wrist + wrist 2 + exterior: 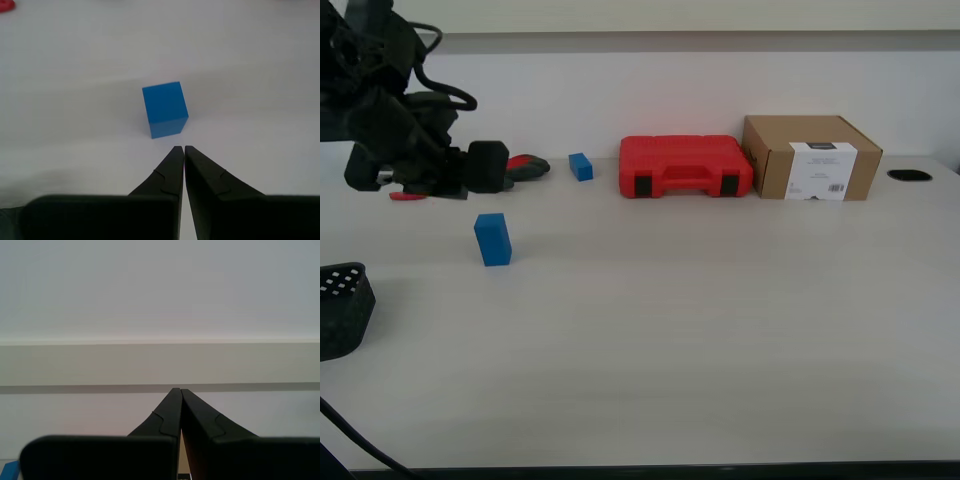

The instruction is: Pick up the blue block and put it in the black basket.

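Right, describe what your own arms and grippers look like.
My first gripper has two matte black fingers that taper to slim points, each with a small stepped notch on its inner side, rising from a wide black body. My second gripper looks identical. In the exterior view, an arm is black and blocky, with looping black cables above it. No markings show.

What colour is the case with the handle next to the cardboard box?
The case is red with black latches, clearest in the exterior view.
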Tool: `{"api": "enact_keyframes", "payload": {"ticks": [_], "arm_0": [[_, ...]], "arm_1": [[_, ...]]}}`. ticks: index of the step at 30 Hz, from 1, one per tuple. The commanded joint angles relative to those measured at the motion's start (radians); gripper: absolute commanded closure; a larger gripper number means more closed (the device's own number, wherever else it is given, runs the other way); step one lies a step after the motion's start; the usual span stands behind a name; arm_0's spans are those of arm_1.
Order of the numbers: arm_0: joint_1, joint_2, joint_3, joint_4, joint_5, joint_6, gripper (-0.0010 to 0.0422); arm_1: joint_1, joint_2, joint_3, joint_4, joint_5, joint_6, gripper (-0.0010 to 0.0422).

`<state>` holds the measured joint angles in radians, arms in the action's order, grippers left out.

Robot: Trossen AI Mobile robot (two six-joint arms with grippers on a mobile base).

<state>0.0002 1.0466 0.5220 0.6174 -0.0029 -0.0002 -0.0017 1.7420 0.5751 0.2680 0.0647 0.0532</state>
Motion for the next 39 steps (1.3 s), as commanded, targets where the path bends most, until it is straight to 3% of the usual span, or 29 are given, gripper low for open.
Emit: {"api": "enact_keyframes", "payload": {"ticks": [1,20,24,27,32,37,39], "arm_0": [[0.0,0.0,0.001,0.002,-0.001,0.0,0.0413],[0.0,0.0,0.001,0.002,-0.001,0.0,0.0413],[0.0,0.0,0.001,0.002,-0.002,0.0,0.0413],[0.0,0.0,0.001,0.003,-0.002,0.0,0.0413],[0.0,0.0,0.001,0.002,-0.002,0.0,0.0413],[0.0,0.0,0.001,0.002,-0.002,0.0,0.0413],[0.0,0.0,0.001,0.002,-0.002,0.0,0.0413]], "arm_1": [[0.0,0.073,0.035,0.008,0.006,-0.001,0.0413],[0.0,0.211,0.223,0.023,0.026,0.079,0.0413],[0.0,0.317,0.302,-0.046,0.087,0.062,0.0411],[-0.001,0.364,0.359,-0.14,0.085,0.068,0.039],[0.0,0.38,0.411,-0.199,0.074,0.076,0.029],[0.002,0.404,0.428,-0.203,-0.059,0.101,0.009],[0.002,0.47,0.448,-0.219,-0.084,0.096,0.003]]}}
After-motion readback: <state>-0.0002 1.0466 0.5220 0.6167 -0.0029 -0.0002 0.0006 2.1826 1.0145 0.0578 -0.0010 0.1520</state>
